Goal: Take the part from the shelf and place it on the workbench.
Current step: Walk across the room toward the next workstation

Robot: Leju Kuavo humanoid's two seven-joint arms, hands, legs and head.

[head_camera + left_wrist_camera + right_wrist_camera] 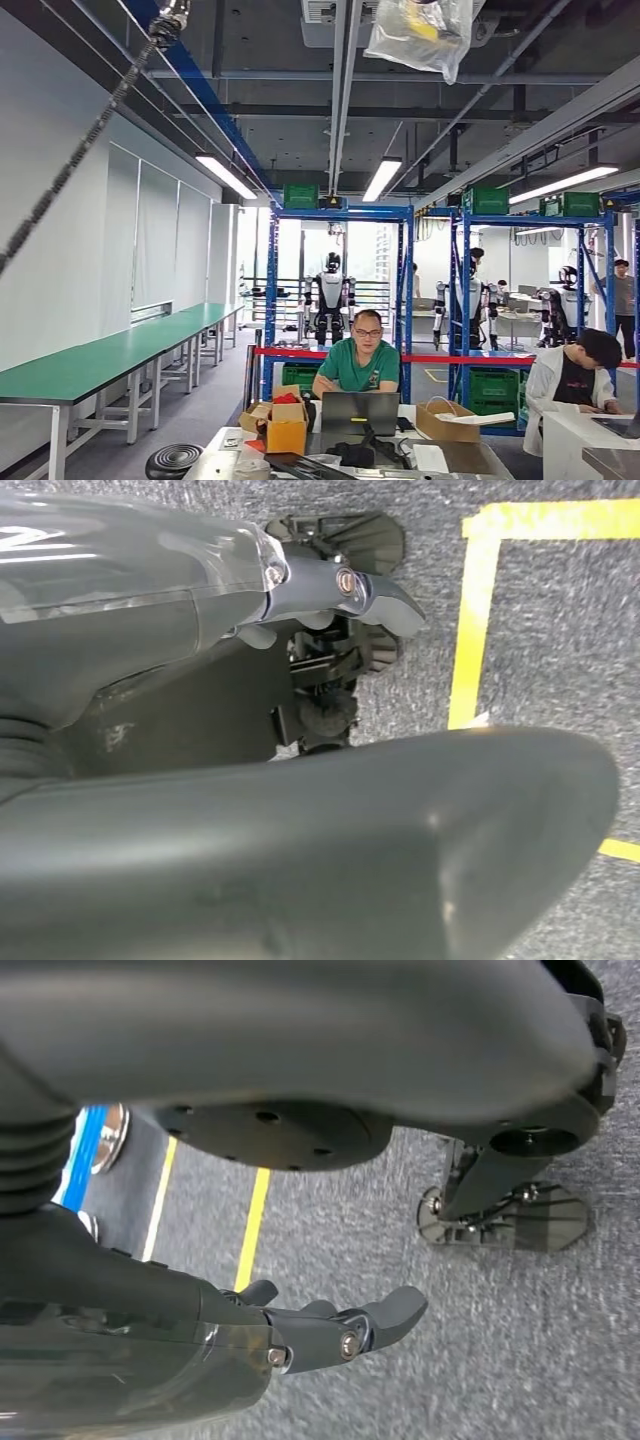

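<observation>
Left hand: the left hand (332,590) is hanging over grey carpeted floor (558,640) marked with yellow tape lines (472,620); its dark fingers (377,592) are lying straight and close together, holding nothing, beside the thick grey thumb (340,850).
Right hand: the right hand (324,1335) is hanging over the same grey carpet, fingers (385,1315) reaching out straight and narrow with nothing between them and the thumb (302,1030).
Shelves: tall blue steel shelving racks (407,290) are standing well ahead across the hall, carrying green plastic crates (302,195) on their top level.
Part: I cannot tell which item on the racks is the part; neither hand is holding it.
Workbench: a long green-topped workbench (113,355) is running along the white wall on the left side.
Desk: a cluttered grey desk (468,455) is sitting nearest, with an orange cardboard box (287,430) near its left edge and an open laptop (361,412) at its far edge.
People: a person in a green shirt (361,365) is sitting behind the laptop; another in a white coat (570,385) is leaning over a table on the right.
Robots: humanoid robots (330,300) are standing behind the racks.
</observation>
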